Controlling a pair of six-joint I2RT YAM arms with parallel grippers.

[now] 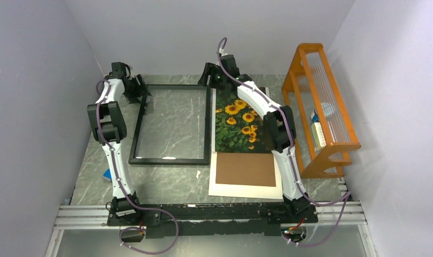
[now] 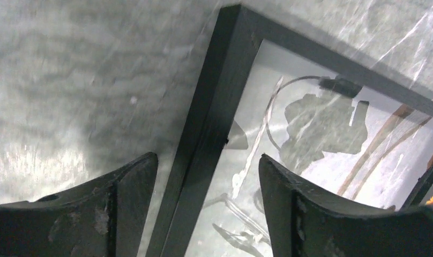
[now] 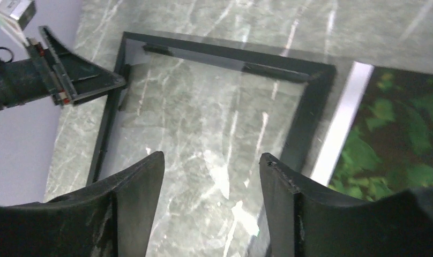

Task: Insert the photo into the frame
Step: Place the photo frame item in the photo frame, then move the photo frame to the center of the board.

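Note:
The black frame (image 1: 171, 160) lies flat on the marble table with its glass showing the stone beneath. The sunflower photo (image 1: 237, 127) lies flat just to its right, apart from it. My left gripper (image 1: 141, 92) is at the frame's far left corner. In the left wrist view this gripper (image 2: 206, 158) is open and straddles the frame's side bar (image 2: 214, 107), with a gap on each side. My right gripper (image 1: 212, 80) is at the far right corner. The right wrist view shows it (image 3: 211, 155) open over the glass, beside the frame's bar (image 3: 311, 107) and the photo (image 3: 396, 139).
A brown backing board (image 1: 245, 168) rests on a white mat sheet (image 1: 241, 191) in front of the photo. An orange wooden rack (image 1: 321, 107) stands along the right edge. A small blue object (image 1: 107, 174) lies by the left arm. Walls close in on three sides.

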